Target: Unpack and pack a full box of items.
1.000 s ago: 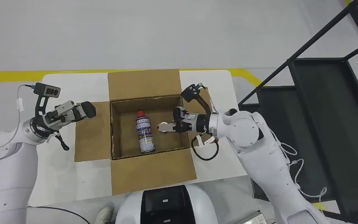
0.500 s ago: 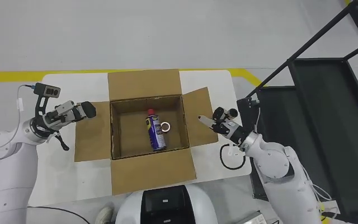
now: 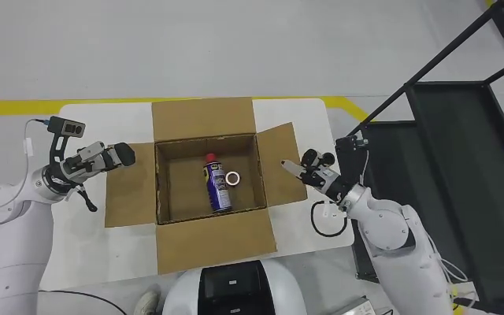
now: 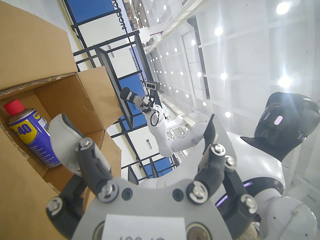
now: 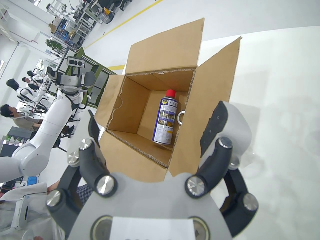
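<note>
An open cardboard box (image 3: 130, 193) stands in the middle of the white table, all flaps folded out. On its floor lies a blue and yellow spray can (image 3: 217, 183) with a red cap, and a small white ring (image 3: 234, 179) rests against its side. My right gripper (image 3: 293, 167) hangs open over the box's right flap, outside the cavity, with nothing in it. The right wrist view looks down on the can (image 5: 166, 118) and ring (image 5: 180, 117) between its open fingers (image 5: 222, 123). My left gripper (image 3: 120, 155) hovers open over the left flap.
Bare white table (image 3: 87, 244) lies to the left and front of the box, with a narrower strip (image 3: 315, 118) on the right. A dark metal stair frame (image 3: 441, 134) stands just off the table's right edge.
My right gripper has pulled out of the box to the right flap, leaving the white ring inside. The spray can has shifted a little to the right. The left arm has not moved.
</note>
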`<state>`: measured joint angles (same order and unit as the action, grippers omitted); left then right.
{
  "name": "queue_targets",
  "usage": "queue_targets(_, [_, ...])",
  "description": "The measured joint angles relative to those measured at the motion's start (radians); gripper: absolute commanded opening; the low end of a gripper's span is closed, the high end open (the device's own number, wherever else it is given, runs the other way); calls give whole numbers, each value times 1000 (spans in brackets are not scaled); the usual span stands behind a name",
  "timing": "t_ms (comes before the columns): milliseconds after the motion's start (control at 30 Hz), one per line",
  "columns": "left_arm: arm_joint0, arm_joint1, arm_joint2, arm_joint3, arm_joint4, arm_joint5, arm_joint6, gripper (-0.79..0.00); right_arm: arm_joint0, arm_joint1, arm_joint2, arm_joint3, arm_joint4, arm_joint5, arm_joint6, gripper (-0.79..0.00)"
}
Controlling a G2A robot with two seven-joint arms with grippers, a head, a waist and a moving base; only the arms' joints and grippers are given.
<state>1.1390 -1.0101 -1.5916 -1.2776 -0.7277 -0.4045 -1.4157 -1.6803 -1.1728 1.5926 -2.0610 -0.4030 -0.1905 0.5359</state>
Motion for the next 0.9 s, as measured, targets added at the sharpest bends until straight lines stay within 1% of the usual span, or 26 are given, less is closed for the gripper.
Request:
queue_targets(133, [0,0,0,0,0,0,0,0,-27,1,69,16,-5,38,-81,0])
queue_targets(267, [0,0,0,0,0,0,0,0,-21,1,103,76,-62,135,-139,0])
queue_targets(367, [0,0,0,0,0,0,0,0,24,0,82,149,-98,192,-136,0])
queue_targets(433, [0,0,0,0,0,0,0,0,68,-1,60,212,-97,201,-123,0])
queue_targets(500, [0,0,0,0,0,0,0,0,132,-2,32,305,-111,202,-121,0])
queue_targets(567, [0,0,0,0,0,0,0,0,190,-4,3,394,-139,211,-146,0])
queue_targets(667, [0,0,0,0,0,0,0,0,244,-9,-36,487,-186,249,-195,0])
queue_targets(800, [0,0,0,0,0,0,0,0,279,-14,-72,557,-251,299,-231,0])
queue_targets(900, [0,0,0,0,0,0,0,0,298,-17,-83,598,-255,318,-238,0])
